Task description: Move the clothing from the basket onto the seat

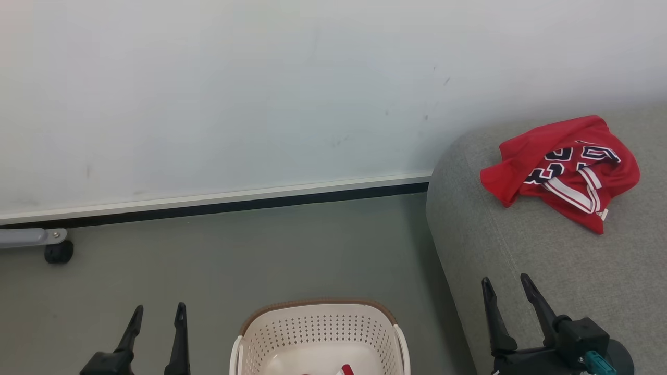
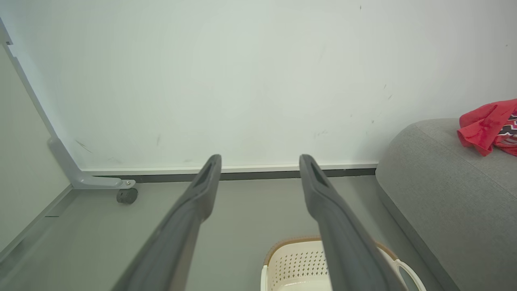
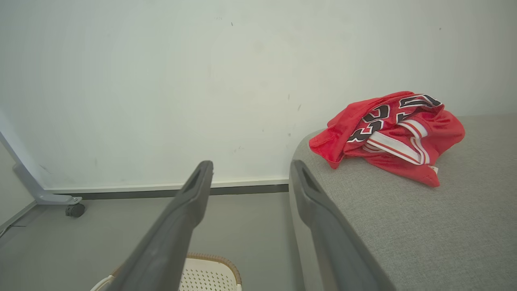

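A crumpled red garment (image 1: pixel 565 169) with white-striped trim lies on the grey seat (image 1: pixel 521 271) at the right, also seen from the right wrist (image 3: pixel 389 135) and at the left wrist view's edge (image 2: pixel 486 125). The cream basket (image 1: pixel 319 333) stands on the floor at bottom centre; a scrap of red clothing (image 1: pixel 346 371) peeks from its bottom. My left gripper (image 1: pixel 159 312) hangs open left of the basket, empty. My right gripper (image 1: pixel 508 286) is open and empty over the seat's front-left part, well short of the garment.
A white wall with a dark baseboard (image 1: pixel 219 205) runs behind. A grey metal leg with a black caster (image 1: pixel 57 252) stands at the far left on the grey floor (image 1: pixel 260 250).
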Motion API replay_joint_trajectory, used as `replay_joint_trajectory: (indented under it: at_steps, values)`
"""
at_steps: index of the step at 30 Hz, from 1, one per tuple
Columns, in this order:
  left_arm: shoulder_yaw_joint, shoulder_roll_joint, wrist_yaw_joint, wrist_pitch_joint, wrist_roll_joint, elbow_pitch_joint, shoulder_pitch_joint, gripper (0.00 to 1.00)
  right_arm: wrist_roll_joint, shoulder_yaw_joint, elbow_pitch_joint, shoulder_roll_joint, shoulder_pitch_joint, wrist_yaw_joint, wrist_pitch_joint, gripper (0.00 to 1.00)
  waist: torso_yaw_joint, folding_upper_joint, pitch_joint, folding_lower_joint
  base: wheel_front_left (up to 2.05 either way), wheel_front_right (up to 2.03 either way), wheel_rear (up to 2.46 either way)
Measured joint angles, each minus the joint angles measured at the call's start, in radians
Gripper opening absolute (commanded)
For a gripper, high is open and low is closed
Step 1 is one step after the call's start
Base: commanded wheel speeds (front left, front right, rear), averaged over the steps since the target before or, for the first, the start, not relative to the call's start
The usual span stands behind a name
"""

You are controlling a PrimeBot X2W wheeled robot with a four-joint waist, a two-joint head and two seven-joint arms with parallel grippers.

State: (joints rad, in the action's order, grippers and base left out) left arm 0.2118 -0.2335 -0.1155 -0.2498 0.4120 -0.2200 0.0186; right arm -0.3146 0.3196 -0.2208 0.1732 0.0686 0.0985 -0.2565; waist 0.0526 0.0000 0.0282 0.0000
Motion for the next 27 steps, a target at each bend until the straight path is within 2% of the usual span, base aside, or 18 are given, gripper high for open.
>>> replay_joint_trajectory:
  at_steps: [27]
  values:
    - [-0.037, 0.016, -0.008, 0.000, -0.043, 0.053, 0.031, 1.00, 0.012, -0.051, 0.081, 0.000, -0.043, 0.016, 0.000, 1.00, -0.002, 0.0000, -0.004, 0.0000, 0.00, 0.00, 0.00]
